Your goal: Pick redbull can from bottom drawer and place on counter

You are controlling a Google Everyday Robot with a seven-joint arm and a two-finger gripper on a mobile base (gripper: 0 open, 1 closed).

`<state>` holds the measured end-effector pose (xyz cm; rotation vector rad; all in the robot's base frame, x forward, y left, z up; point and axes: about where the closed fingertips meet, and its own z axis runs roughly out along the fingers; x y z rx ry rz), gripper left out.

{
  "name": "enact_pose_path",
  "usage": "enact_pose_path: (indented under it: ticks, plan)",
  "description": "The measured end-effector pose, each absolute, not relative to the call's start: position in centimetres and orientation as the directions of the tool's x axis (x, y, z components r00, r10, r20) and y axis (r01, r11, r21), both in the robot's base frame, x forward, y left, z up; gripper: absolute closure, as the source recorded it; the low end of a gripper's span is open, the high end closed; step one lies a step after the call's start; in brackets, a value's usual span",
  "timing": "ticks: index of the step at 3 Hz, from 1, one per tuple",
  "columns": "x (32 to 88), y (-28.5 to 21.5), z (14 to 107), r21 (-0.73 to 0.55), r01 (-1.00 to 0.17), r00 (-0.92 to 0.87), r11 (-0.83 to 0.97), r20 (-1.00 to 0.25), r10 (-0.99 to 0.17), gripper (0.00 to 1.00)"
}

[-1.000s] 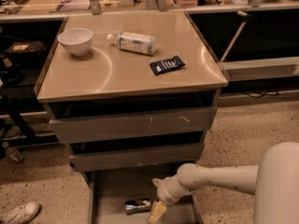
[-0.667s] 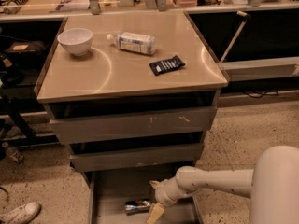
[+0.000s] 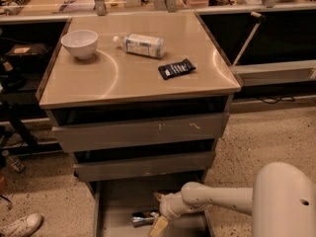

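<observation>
Gripper (image 3: 158,212) in bottom drawer (image 3: 118,201), fingers (image 3: 159,226) wide apart beside redbull can (image 3: 144,217).

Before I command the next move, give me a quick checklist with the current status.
1. Bottom drawer open: ok.
2. Redbull can visible, lying on its side on the drawer floor: ok.
3. Gripper low inside the drawer, right beside the can: ok.
4. Can secured in the gripper: not yet.
5. Bare spot on the counter in front of the bowl, bottle and snack packet: ok.
</observation>
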<state>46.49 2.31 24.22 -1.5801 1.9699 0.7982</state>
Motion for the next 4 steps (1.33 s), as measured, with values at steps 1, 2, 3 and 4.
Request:
enact_pose_path:
  ticks: [1,2,3,4]
  plan:
    - [47.2,3.3,21.6,0.137,-0.977,-0.211,0.163,-0.702,-0.680,0.00]
    - [47.1,4.1,19.6,0.138,-0.979,-0.205,0.152,-0.698,-0.686,0.00]
    - [46.0,4.6,17.4,0.151,-0.979,-0.204,0.138,-0.686,-0.699,0.00]
    - [46.0,4.7,17.4,0.151,-0.979,-0.204,0.137,-0.686,-0.699,0.00]
